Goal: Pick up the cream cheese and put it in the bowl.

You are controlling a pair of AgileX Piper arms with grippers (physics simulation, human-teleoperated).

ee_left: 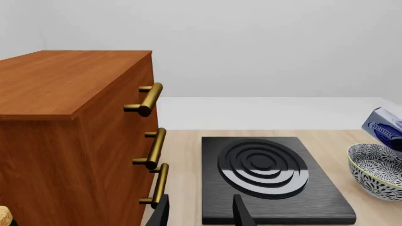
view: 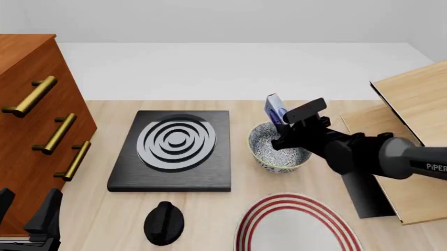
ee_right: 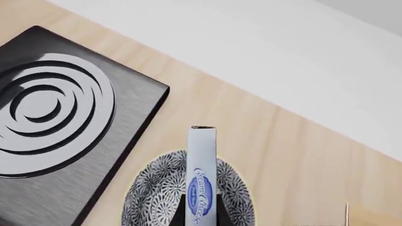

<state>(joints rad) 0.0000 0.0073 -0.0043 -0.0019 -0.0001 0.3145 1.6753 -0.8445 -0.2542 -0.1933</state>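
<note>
The cream cheese (view: 275, 109) is a flat pale box with a blue oval logo. It stands on edge in my right gripper (view: 283, 124), which is shut on it. The box hangs just above the patterned bowl (view: 278, 155), over its far rim. In the right wrist view the cream cheese (ee_right: 202, 179) sits between the fingers, above the bowl (ee_right: 154, 193). My left gripper (view: 26, 215) is open and empty at the front left, beside the cabinet. Its view shows the open fingers (ee_left: 242, 213), the bowl (ee_left: 375, 170) and the cream cheese (ee_left: 384, 127) at the edge.
A black stove plate (view: 175, 150) with grey rings lies left of the bowl, with a black knob (view: 164, 222) in front of it. A white plate with red rings (view: 293, 226) sits at the front. A wooden cabinet (view: 28, 104) with brass handles stands on the left, and wooden boards (view: 412, 120) on the right.
</note>
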